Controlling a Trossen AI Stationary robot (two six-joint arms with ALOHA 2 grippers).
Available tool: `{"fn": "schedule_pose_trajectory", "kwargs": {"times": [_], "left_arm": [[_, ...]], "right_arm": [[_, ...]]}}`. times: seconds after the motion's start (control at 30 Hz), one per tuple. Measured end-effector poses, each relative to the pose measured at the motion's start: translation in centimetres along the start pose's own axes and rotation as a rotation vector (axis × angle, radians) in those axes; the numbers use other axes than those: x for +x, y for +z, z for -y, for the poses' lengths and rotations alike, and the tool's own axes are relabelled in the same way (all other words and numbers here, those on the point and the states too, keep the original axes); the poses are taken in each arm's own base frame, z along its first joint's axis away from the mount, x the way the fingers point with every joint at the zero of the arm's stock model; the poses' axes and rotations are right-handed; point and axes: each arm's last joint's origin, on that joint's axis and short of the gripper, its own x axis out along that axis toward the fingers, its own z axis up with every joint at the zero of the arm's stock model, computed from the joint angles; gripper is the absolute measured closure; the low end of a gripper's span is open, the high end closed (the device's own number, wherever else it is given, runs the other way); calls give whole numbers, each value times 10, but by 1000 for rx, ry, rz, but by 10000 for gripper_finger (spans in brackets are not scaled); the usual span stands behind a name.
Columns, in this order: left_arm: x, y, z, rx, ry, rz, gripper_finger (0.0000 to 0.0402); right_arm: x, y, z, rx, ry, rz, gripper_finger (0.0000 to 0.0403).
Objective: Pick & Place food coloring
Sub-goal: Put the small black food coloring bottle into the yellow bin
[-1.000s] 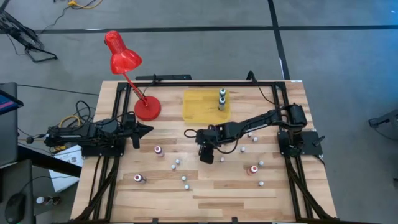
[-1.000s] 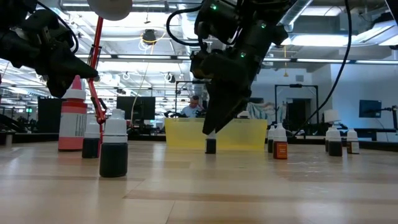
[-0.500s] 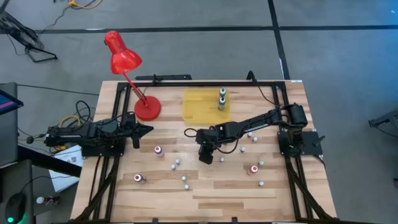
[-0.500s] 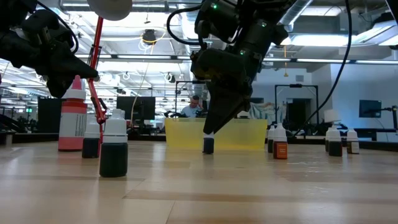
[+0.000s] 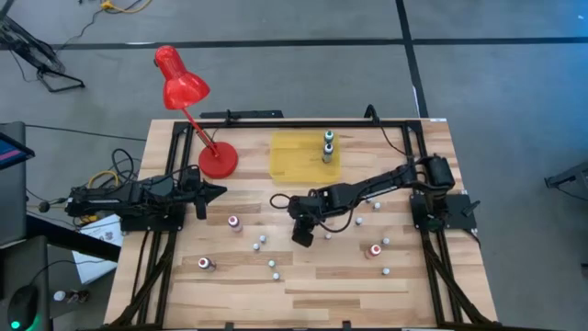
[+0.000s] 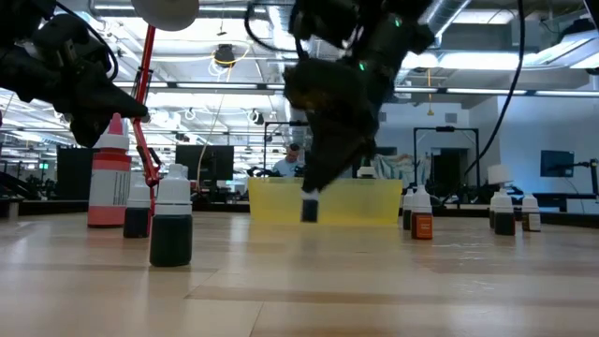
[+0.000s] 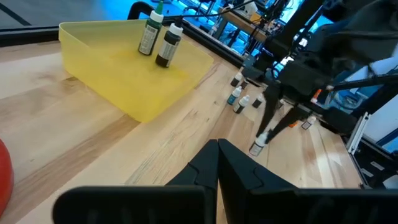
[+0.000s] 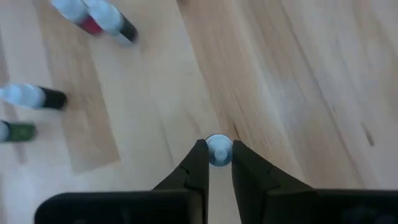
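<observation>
Now my right pincer (image 8: 217,163) has closed on a small bottle (image 8: 218,150), lifting it just off the bench (image 6: 374,281); grasp done, carry comes next. Beyond, yellow tray (image 5: 294,158) holds two bottles. Left pincer (image 5: 219,191) shut, parked far-side.

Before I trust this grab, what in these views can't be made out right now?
- Held bottle: right wrist view shows only its pale cap between the right gripper fingers; body and colour hidden below.
- Same bottle, low view: blurred, so whether it has left the table is unclear.
- High view: the right gripper covers it completely.
- Small loose bottles, high view: too small to tell colours.
- Left gripper: waiting, shut.
</observation>
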Motion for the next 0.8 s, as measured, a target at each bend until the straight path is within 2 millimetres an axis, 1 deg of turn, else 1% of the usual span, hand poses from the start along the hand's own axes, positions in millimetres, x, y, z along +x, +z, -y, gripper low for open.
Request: {"fn": "schedule_pose_trajectory", "kwargs": {"times": [0.1,0.2,0.27,0.33,0.43,0.53,0.67,0.8], "left_arm": [[0,1,0,-4,-3,6,401],[0,1,0,-4,-3,6,401],[0,1,0,-4,-3,6,401],[0,1,0,-3,0,7,401],[0,1,-1,-3,36,25,401],[0,1,-2,-2,65,40,401],[0,2,-3,-3,93,61,401],[0,3,-4,3,153,96,401]], "right_arm": [[-9,7,-11,-20,-33,35,365],[-19,19,-19,-27,-50,87,367],[-24,26,-18,-18,-73,109,367],[-29,35,-11,3,-99,136,364],[-35,50,6,22,-118,164,361],[-41,64,29,63,-142,189,362],[-47,79,68,95,-195,207,363],[-52,87,111,172,-247,219,362]]}}
